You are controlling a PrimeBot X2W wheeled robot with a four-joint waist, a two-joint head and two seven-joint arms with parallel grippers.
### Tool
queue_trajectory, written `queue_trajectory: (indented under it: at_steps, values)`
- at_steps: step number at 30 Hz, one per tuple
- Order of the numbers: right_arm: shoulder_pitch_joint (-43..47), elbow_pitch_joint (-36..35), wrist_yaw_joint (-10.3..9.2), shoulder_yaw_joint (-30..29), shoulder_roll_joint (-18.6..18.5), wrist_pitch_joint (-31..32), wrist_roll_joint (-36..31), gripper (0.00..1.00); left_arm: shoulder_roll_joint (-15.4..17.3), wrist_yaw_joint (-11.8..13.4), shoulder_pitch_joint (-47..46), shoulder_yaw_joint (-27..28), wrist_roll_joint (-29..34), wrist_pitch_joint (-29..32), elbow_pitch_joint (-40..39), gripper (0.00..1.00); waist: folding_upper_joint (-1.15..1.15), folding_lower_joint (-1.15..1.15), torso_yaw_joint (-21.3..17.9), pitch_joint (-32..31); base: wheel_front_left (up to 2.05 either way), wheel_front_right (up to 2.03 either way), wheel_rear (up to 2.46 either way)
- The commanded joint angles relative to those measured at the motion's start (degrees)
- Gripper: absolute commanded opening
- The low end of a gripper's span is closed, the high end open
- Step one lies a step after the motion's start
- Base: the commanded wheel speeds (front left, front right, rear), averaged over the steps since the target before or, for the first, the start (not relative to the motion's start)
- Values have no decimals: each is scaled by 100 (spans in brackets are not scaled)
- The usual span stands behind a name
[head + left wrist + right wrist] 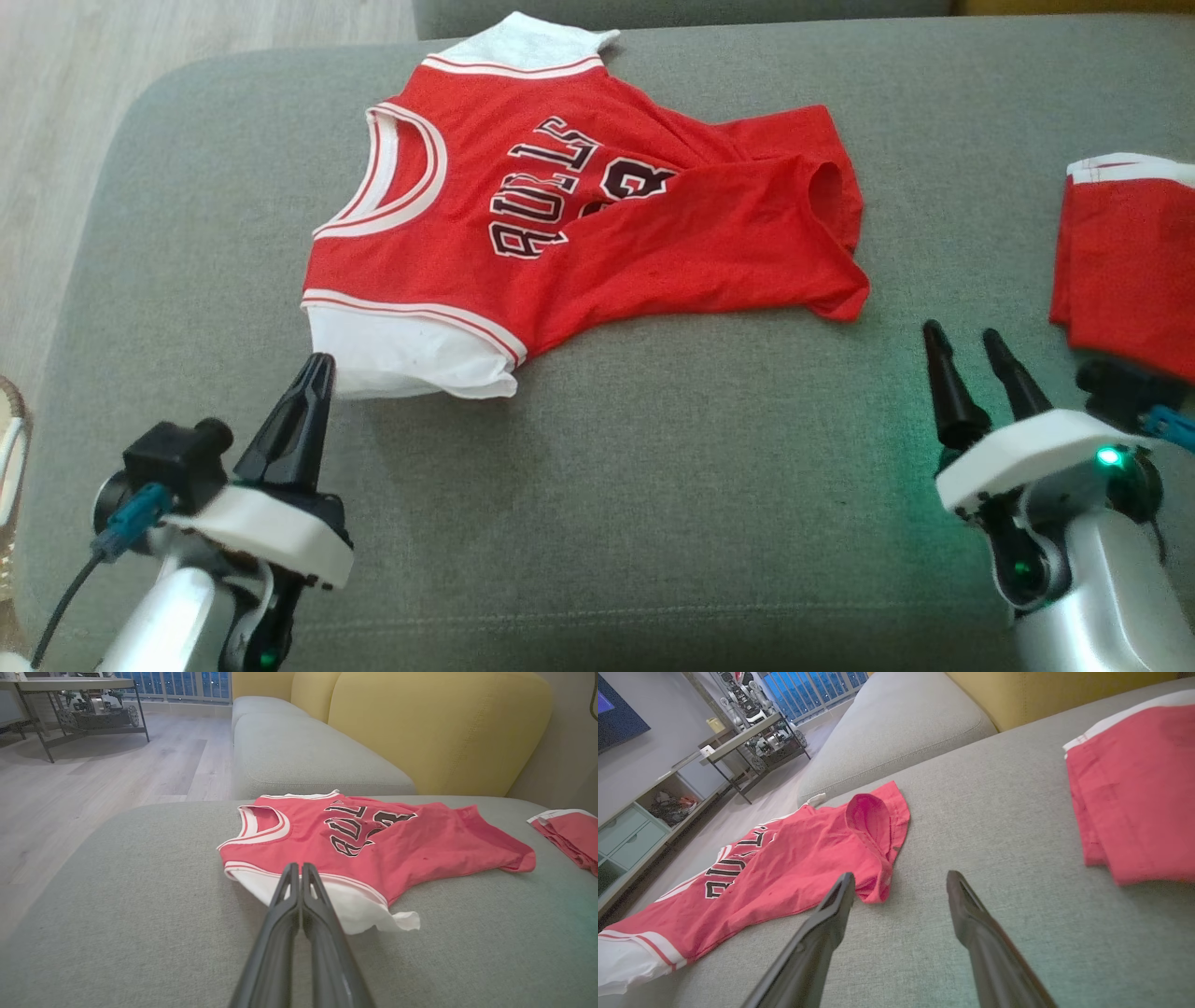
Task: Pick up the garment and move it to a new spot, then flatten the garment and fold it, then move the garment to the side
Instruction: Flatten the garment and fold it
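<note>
The jersey may simply slide across the sofa cushion instead of flattening, since only one sleeve is contacted. It lies mid-cushion, rumpled, its lower half creased and doubled over. The left gripper, jaws shut, touches the white sleeve; whether cloth is pinched I cannot tell. The right gripper stands wide apart and empty near the hem, beside another folded red garment.

Black "BULLS" reads sideways on the red jersey, upper centre; the number beside it is half-hidden by a fold.
</note>
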Motion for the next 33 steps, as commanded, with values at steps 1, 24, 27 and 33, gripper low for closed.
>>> queue_trajectory:
  at_steps: [1, 24, 27, 33]
  values:
    - [-83, -291, -1, 59, -13, -29, -43, 100, 83, 48, -267, 293, -36, -86, -126, 0, 0, 0, -2, 19, 0, 0, 0]
    - [-1587, 1814, -1, 326, -3, -470, 19, 100, -296, -166, -754, 245, 84, -206, 191, 0, 0, 0, 331, 454, 0, 0, 0]
    - [-1743, 2060, -1, 346, -3, -557, -12, 100, -322, -201, -814, 249, 99, -209, 230, 0, 0, 0, 356, 500, 0, 0, 0]
    - [-2017, 2488, -1, 366, -3, -724, -14, 100, -361, -268, -910, 270, 136, -211, 284, 0, 0, 0, 396, 588, 0, 0, 0]
